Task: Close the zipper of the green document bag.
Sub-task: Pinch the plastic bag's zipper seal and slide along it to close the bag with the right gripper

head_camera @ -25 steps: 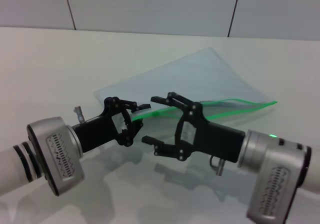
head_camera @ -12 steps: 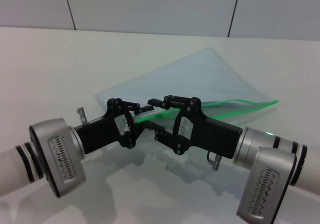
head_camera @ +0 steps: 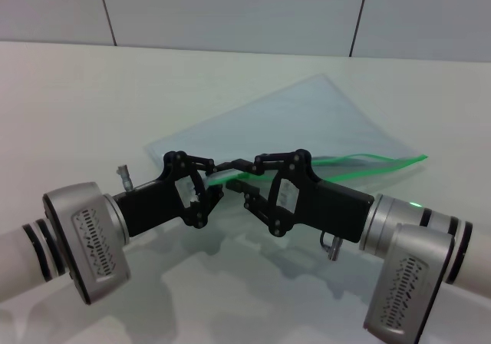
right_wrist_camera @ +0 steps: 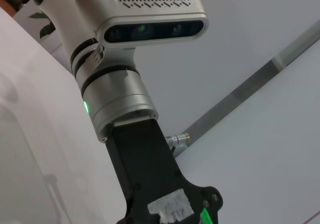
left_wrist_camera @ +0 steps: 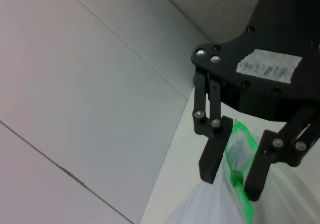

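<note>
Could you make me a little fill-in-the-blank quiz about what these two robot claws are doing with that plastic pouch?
1. The zipper strip along the pouch's edge is coloured ____.
2. The left gripper and the right gripper meet at the ____ edge of the green document bag.
3. The bag rests on a ____ table.

Missing words: green; zipper; white

Left tool (head_camera: 215,176) perhaps blocking right tool (head_camera: 244,176)
</note>
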`<state>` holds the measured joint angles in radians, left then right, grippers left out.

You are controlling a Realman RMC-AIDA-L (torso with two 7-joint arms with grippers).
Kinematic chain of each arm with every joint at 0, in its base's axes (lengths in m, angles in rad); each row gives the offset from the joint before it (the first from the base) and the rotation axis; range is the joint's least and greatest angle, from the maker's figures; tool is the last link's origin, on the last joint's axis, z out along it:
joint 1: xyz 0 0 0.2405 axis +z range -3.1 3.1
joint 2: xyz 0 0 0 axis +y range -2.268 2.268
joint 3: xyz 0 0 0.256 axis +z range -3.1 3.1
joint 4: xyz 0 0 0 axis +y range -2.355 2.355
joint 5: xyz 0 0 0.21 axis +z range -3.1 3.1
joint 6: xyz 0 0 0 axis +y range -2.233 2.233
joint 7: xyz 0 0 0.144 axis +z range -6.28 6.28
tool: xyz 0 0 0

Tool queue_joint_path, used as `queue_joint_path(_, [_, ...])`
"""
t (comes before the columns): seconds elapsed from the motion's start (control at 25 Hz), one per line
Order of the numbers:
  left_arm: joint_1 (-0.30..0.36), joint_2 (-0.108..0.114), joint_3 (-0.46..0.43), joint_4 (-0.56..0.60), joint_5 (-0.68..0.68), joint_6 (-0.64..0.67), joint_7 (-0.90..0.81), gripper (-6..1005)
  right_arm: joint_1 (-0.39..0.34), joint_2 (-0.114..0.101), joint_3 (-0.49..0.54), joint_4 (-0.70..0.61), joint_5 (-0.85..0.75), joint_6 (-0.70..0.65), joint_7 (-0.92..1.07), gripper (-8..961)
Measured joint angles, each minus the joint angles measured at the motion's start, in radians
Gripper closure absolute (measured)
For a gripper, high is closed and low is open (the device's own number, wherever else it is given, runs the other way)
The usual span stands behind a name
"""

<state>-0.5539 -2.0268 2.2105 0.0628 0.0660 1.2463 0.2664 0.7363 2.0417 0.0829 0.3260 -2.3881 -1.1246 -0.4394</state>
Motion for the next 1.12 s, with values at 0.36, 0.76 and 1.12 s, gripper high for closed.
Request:
queue_joint_path(0.36, [0.0,0.001,0.0,0.0,0.0,0.001,0.003,940,0.006,0.0,-0.001,0.006,-0.006,0.044,-0.002,721])
queue_joint_path(0.76, [0.003,0.002,0.0,-0.002,0.001,0.001,0.002,934,0.006,0.0,-0.002,0.017,-0.001,0.06,-0.028,836])
queue_joint_path(1.12, [0.003,0.002,0.0,-0.002,0.016,0.001,0.0,929,0.001,0.0,-0.002,0.025,-0.003,0.066,-0.047,868])
